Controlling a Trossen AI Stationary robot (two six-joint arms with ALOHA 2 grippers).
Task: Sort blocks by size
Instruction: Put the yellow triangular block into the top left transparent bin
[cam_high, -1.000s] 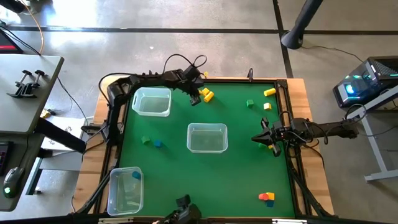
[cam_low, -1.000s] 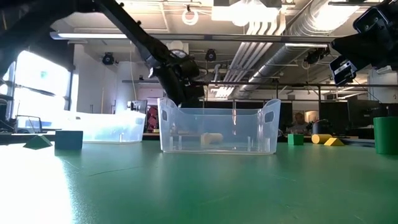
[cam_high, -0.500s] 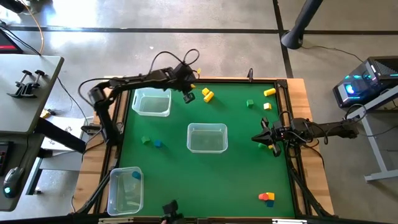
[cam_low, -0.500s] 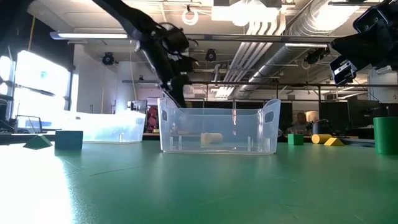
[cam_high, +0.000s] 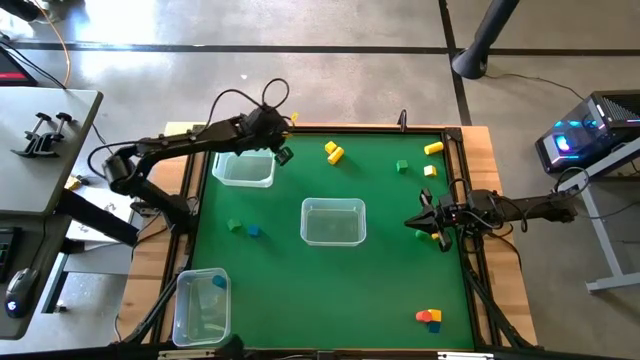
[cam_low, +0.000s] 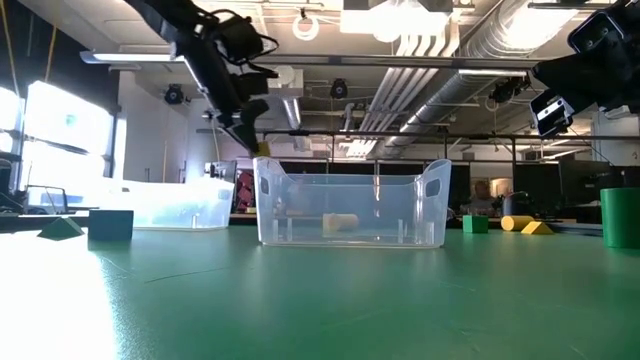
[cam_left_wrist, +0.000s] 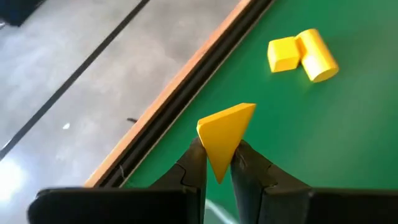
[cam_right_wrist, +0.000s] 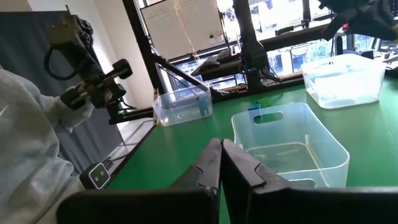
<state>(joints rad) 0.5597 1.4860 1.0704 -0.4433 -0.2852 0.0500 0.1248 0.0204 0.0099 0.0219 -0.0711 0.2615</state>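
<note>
My left gripper (cam_high: 283, 155) hangs above the right rim of the far-left clear bin (cam_high: 245, 165), shut on a yellow wedge block (cam_left_wrist: 225, 132). In the low view it (cam_low: 247, 138) is above bin height. Two more yellow blocks (cam_high: 333, 152) lie touching each other on the green mat just to its right. Other blocks lie loose on the mat: green (cam_high: 401, 166), yellow (cam_high: 433, 148), a green and blue pair (cam_high: 244, 229), and a red, orange and blue cluster (cam_high: 429, 318). My right gripper (cam_high: 420, 222) waits shut at the right edge, fingers level. My left gripper pinches the wedge's narrow lower end (cam_left_wrist: 218, 163) between its two fingers. The fingers (cam_left_wrist: 197, 167) slant downward, and the wider part of the wedge sticks out past their tips. The block is lifted clear of the mat.
A clear bin (cam_high: 333, 221) stands mid-table and another (cam_high: 202, 305) at the near left with a blue block (cam_high: 219, 282) in it. A wooden rim (cam_left_wrist: 168, 102) borders the mat's far edge. A green block (cam_high: 422, 234) lies beside my right gripper.
My left gripper has risen and gone toward the table's left edge, away from the two yellow blocks and over to the far-left bin's right rim, carrying the yellow wedge clear of the mat. Its wrist has rolled somewhat on the way.
</note>
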